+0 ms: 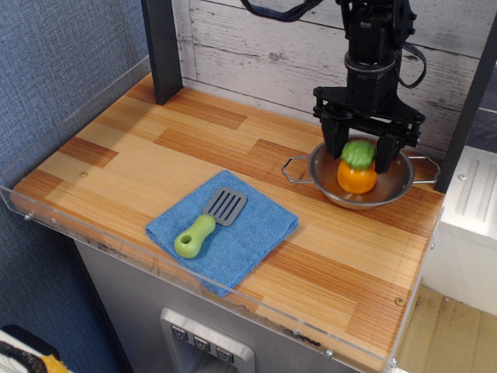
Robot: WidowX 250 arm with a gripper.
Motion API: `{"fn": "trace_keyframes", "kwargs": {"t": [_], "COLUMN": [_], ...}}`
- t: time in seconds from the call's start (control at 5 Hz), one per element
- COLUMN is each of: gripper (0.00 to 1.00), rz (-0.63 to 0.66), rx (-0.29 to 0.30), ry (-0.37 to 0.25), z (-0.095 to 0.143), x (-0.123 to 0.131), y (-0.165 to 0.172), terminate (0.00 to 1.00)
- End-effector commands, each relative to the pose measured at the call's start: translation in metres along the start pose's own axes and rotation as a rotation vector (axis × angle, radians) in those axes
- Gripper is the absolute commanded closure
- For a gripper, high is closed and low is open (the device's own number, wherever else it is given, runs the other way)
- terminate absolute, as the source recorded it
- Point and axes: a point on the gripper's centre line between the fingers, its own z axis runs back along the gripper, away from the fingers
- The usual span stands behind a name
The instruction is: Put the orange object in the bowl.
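The orange object (356,177), a glossy orange toy fruit with a green leafy cap, sits upright inside the shiny steel bowl (397,185) at the back right of the wooden counter. My gripper (359,155) hangs straight down over the bowl. Its jaws are spread open, one on each side of the fruit's green cap and apart from it. The bowl's wire loop handles stick out left and right.
A blue cloth (260,229) lies at the front middle with a green-handled grey spatula (206,221) on it. A black post (163,50) stands at the back left. A clear acrylic rim (155,260) lines the counter's front and left edges. A white unit (466,202) stands to the right.
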Motion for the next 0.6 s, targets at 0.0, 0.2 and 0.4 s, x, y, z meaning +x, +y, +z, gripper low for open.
{"fn": "trace_keyframes", "kwargs": {"t": [0.0,0.2,0.4], "gripper": [0.0,0.0,0.0], "rz": [0.086,0.285,0.383], "rx": [-0.011,0.038,0.085], "ry": [0.025,0.065,0.006], "z": [0.052,0.079,0.104], "x": [-0.016,-0.042,-0.07], "y": [0.012,0.044,0.067], "terminate": [0.0,0.0,0.0]}}
